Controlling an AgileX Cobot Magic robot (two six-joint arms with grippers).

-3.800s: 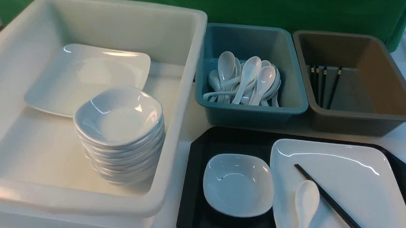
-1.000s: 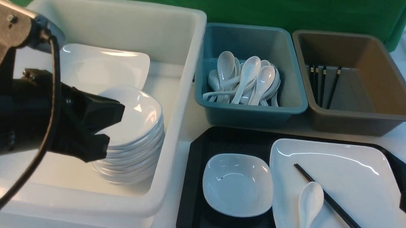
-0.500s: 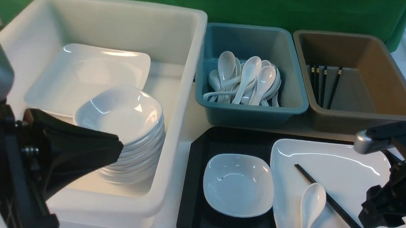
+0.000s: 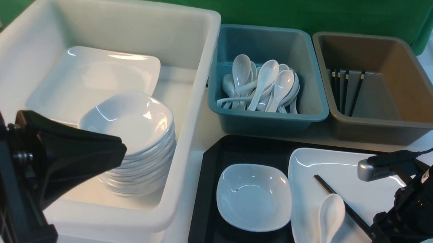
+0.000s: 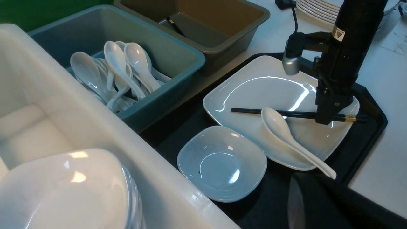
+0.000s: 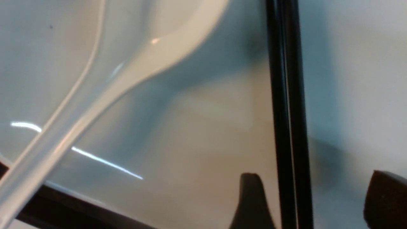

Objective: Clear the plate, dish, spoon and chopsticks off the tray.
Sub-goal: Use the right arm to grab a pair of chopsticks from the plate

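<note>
Right tool [image 6: 314,203] has come down in the last second, jaws spread wide astride the chopsticks' banded end, gripping nothing yet. Left tool [image 4: 122,152] stays clenched and empty near the large white plastic tub [image 4: 203,99]. On the big black rectangular plastic tray [image 4: 206,179], the wide glossy white plate [image 4: 346,163] and small white squarish dish [image 4: 253,198] sit unmoved. The white ceramic soup spoon [image 4: 330,217] and 2 thin black chopsticks [image 4: 339,201] lie on the plate. All 4 items remain, and the chopsticks look like the first pick.

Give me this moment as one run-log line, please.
right hand: open, astride chopsticks on plate | left hand: shut, empty | spoon: on plate | dish: on tray | nothing cleared yet
</note>
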